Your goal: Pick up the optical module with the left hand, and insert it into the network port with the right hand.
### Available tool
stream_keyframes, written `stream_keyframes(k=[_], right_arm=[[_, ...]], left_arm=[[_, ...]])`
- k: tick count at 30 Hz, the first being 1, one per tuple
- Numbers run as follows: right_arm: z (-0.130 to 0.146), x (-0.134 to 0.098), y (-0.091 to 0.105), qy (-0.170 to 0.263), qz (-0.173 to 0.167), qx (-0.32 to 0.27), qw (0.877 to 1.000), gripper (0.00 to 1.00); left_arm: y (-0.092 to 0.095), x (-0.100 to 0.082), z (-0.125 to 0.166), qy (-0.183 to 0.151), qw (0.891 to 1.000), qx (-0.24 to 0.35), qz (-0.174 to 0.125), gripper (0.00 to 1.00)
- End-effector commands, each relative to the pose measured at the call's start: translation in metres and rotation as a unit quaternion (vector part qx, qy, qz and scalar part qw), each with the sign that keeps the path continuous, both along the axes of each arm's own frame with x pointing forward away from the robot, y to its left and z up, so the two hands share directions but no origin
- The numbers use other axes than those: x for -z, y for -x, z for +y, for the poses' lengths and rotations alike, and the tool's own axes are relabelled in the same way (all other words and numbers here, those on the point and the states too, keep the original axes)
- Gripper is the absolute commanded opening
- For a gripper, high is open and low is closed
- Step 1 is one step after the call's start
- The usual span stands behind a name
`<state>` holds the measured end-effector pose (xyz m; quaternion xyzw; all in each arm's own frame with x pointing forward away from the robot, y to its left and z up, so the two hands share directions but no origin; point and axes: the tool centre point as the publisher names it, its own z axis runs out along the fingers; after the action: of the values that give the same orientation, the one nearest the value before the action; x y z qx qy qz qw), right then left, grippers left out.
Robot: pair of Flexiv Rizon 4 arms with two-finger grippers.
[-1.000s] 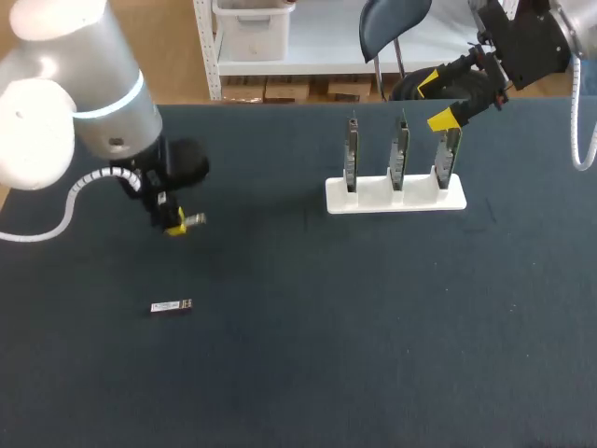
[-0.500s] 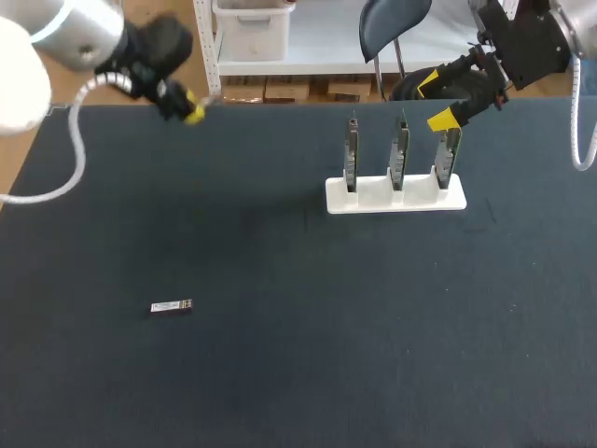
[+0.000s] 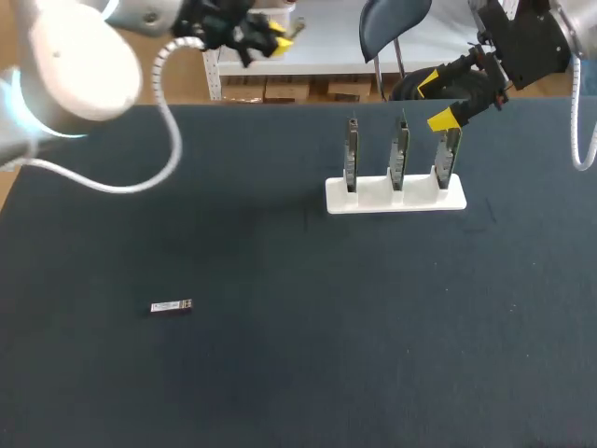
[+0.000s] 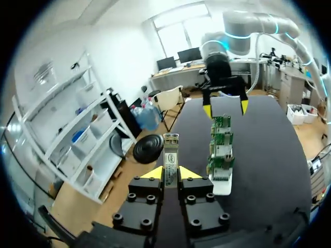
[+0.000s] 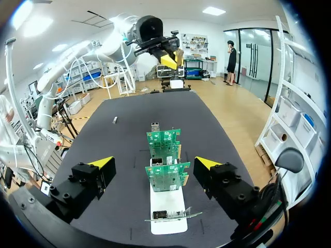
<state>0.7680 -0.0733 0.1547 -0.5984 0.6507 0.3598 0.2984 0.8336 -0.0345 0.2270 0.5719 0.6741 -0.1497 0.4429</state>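
- Left end effector point(image 4: 171, 173) clamped on the optical module point(image 4: 171, 151), near the desk's point(image 3: 280, 280) far edge.
- Right end effector point(image 3: 436, 101) spread apart, beside the network-port rack point(image 3: 395, 196).
- Second module point(image 3: 172, 306) alone on open desk.

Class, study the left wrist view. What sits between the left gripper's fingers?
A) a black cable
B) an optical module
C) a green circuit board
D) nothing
B: the optical module sticks out from between the yellow tips of the left gripper, with a finger against each of its sides.
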Motion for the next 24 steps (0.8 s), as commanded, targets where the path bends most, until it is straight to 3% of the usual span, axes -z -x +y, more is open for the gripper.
stream_keyframes(k=[1,3,4,15,24], right_arm=[[0.0,0.0,0.0,0.0,0.0,0.0,1.0,1.0],[0.0,0.0,0.0,0.0,0.0,0.0,1.0,1.0],[0.0,0.0,0.0,0.0,0.0,0.0,1.0,1.0],[0.0,0.0,0.0,0.0,0.0,0.0,1.0,1.0],[0.0,0.0,0.0,0.0,0.0,0.0,1.0,1.0]], left_arm=[[-0.008,0.008,-0.03,0.044,0.997,0.052,-0.022,0.0],[-0.005,0.008,-0.04,0.044,0.997,0.057,-0.024,0.0],[-0.002,0.009,-0.047,0.023,0.997,0.064,-0.043,0.0],[0.013,0.009,-0.101,0.126,0.985,0.116,0.004,0.0],[0.023,0.015,-0.13,0.131,0.98,0.147,0.012,0.0]])
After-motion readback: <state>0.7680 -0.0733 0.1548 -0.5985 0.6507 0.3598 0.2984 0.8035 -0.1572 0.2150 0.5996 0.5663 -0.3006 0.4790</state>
